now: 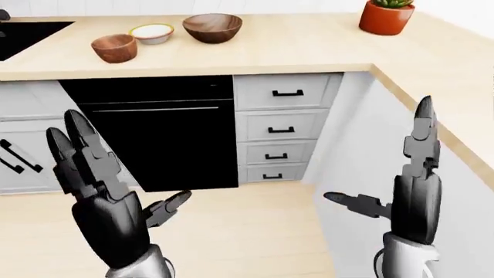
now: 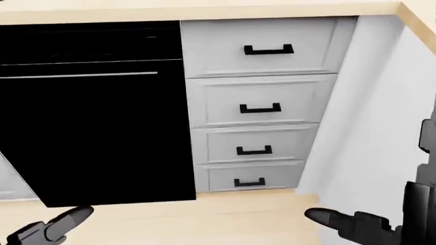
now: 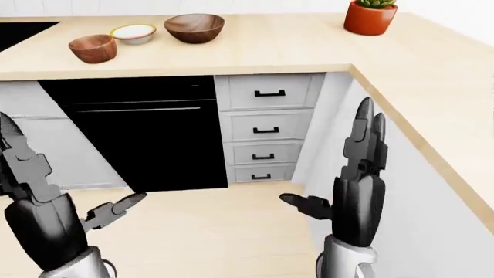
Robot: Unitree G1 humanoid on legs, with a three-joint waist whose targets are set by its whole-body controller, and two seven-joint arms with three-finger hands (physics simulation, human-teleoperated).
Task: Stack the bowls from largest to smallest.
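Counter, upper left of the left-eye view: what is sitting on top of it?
On the counter: a small wooden bowl, a white bowl, a large wooden bowl, unstacked, and a potted plant at right. A black inset shows at left. Drawer contents are hidden.

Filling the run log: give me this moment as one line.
phase: approach | left hand: open, empty | right hand: open, empty | three bowls: large wooden bowl, white bowl, small wooden bowl, unstacked on counter

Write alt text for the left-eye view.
Two black robot hands, left hand and right hand, are raised open and empty. On the counter above a black oven sit three bowls in a row and a potted plant.
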